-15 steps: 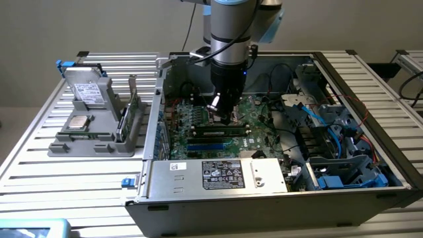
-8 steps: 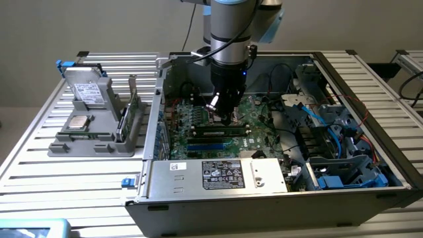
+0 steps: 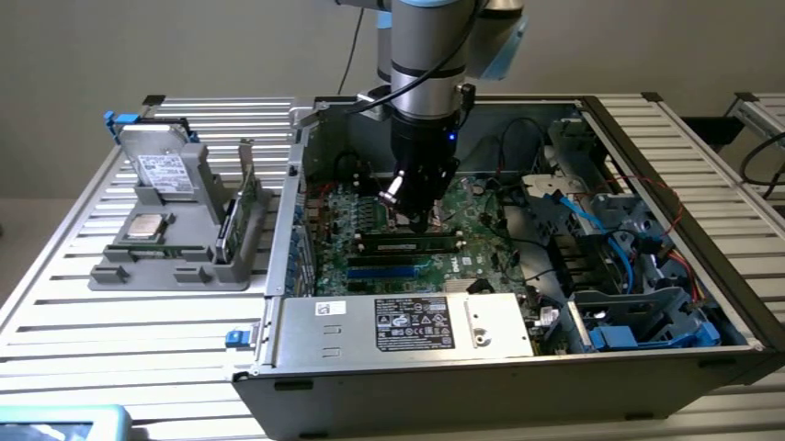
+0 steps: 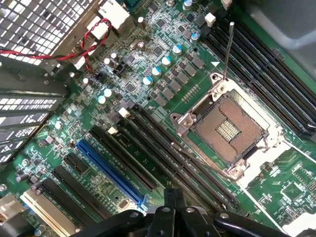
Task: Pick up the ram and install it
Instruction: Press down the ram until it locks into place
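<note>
Ram (image 3: 411, 244) lying lengthwise along a motherboard (image 3: 368, 216) memory slot inside the open computer case (image 3: 368, 367), directly under the gripper (image 3: 415, 219) lowered to it, grip closed, with the bare processor socket (image 4: 229, 131) just beyond and a grey parts holder (image 3: 172, 239) outside on the exterior view's left.
</note>
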Robot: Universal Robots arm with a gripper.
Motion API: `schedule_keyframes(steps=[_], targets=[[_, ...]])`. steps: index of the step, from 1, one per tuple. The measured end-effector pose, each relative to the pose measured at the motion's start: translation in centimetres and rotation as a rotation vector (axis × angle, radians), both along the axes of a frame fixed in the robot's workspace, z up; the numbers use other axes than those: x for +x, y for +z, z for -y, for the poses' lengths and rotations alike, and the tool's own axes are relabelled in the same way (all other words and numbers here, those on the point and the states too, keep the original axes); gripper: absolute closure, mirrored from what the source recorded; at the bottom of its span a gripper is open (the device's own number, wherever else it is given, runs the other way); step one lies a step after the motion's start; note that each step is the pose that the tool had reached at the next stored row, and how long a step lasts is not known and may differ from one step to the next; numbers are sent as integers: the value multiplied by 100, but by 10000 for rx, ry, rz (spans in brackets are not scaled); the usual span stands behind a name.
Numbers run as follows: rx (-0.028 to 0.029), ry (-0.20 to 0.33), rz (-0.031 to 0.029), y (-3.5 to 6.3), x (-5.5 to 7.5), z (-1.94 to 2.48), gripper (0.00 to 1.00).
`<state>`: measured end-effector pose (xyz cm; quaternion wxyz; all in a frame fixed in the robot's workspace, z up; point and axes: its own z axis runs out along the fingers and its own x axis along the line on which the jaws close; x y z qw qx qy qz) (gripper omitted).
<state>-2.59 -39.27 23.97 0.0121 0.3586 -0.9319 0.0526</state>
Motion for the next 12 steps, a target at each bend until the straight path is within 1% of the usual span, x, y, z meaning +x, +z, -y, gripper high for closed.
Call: schedule_keyframes(steps=[4,12], targets=[[-17,-440,7,0,0,0,89],[-33,-1326,26,0,0,0,89]])
